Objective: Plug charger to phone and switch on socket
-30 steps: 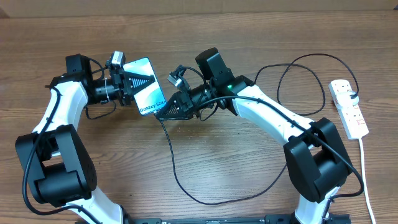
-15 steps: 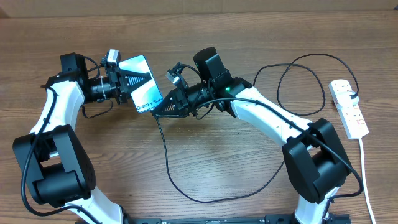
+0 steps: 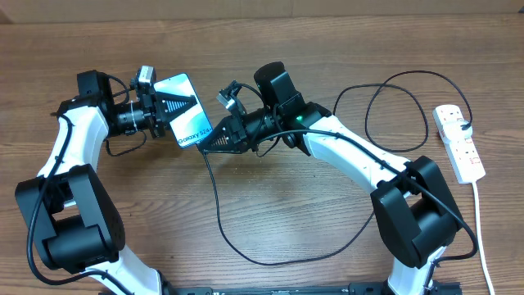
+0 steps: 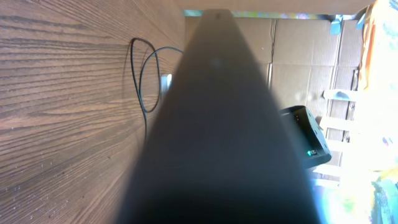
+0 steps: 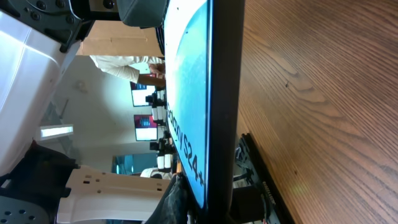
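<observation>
My left gripper (image 3: 173,106) is shut on the phone (image 3: 187,115) and holds it above the table, its blue screen up and the "Galaxy S24" end toward the right arm. My right gripper (image 3: 211,143) is shut on the charger's plug tip, which sits at that end of the phone. The black charger cable (image 3: 219,221) loops down and across to the white socket (image 3: 458,143) at the far right. In the left wrist view the phone's dark edge (image 4: 217,137) hides the fingers. In the right wrist view the phone (image 5: 217,93) shows at a steep slant, with a dark finger (image 5: 177,199) beside it.
The socket's thick white cord (image 3: 483,238) runs down the right edge. The charger cable makes a second loop (image 3: 393,90) at the back right, also seen in the left wrist view (image 4: 140,74). Both arm bases stand at the front of the wooden table (image 3: 270,49).
Both grippers have shifted slightly left, taking the phone and plug tip with them. The cable loop below has followed a little. The socket has not moved.
</observation>
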`<state>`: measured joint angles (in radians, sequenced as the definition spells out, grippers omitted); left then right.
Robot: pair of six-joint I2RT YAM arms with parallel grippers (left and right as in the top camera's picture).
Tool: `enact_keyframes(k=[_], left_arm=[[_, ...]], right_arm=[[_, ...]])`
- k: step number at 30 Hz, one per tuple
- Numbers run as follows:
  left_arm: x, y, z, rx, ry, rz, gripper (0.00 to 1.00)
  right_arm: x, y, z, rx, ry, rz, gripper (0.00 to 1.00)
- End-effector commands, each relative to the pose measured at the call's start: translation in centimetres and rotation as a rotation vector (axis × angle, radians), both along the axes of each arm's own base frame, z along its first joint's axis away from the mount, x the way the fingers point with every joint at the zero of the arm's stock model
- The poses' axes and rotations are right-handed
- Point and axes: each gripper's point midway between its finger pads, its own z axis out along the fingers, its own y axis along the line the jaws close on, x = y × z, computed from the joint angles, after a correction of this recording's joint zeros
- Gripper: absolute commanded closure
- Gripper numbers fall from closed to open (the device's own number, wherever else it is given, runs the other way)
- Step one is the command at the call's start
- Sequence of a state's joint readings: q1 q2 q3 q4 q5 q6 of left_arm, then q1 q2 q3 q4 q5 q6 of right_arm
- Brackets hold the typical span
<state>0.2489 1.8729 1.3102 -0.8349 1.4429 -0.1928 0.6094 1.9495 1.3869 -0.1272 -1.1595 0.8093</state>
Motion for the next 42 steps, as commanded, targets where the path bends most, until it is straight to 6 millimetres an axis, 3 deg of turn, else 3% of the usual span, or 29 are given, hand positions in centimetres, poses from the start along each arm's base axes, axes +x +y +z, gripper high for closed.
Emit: enact_keyframes(k=[1, 14, 15, 17, 18, 24, 31, 39, 41, 42], left_arm=[[-1.7, -3.1, 1.8, -0.074, 0.018, -0.085, 0.96], [-2.5, -4.6, 1.7, -0.073, 0.021, -0.125, 0.96], [-2.5, -4.6, 1.7, -0.073, 0.021, -0.125, 0.96], [-2.5, -4.6, 1.7, -0.071, 0.021, -0.125, 0.96], [-2.5, -4.6, 1.7, -0.069, 0.018, -0.125, 0.96], [-2.0, -4.5, 1.3, -0.038, -0.015, -0.122, 0.96], [-1.6, -3.9, 0.9, -0.010, -0.023, -0.104, 0.96], [-1.4, -3.3, 0.9, -0.005, -0.033, -0.088, 0.96], [-1.4, -3.3, 0.9, -0.006, -0.033, -0.088, 0.96], [-1.4, -3.3, 0.9, -0.006, -0.032, -0.088, 0.96]], right_arm=[[5.0, -0.5, 0.6, -0.050, -0.144, -0.218, 0.96], [6.9, -0.8, 1.9, -0.013, -0.157, -0.285, 0.96], [7.0, -0.9, 2.1, -0.004, -0.164, -0.283, 0.61], [6.7, -1.0, 2.7, 0.029, -0.202, -0.245, 0.12], [6.2, -1.1, 2.9, 0.049, -0.219, -0.210, 0.02], [2.4, -2.2, 2.8, 0.119, -0.198, 0.007, 0.00], [0.8, -3.8, 0.5, 0.039, -0.124, 0.042, 0.00], [-1.8, -4.8, 2.0, 0.087, -0.161, 0.123, 0.00], [-2.0, -4.9, 1.9, 0.081, -0.147, 0.123, 0.04], [-2.1, -4.9, 1.9, 0.083, -0.143, 0.127, 0.12]])
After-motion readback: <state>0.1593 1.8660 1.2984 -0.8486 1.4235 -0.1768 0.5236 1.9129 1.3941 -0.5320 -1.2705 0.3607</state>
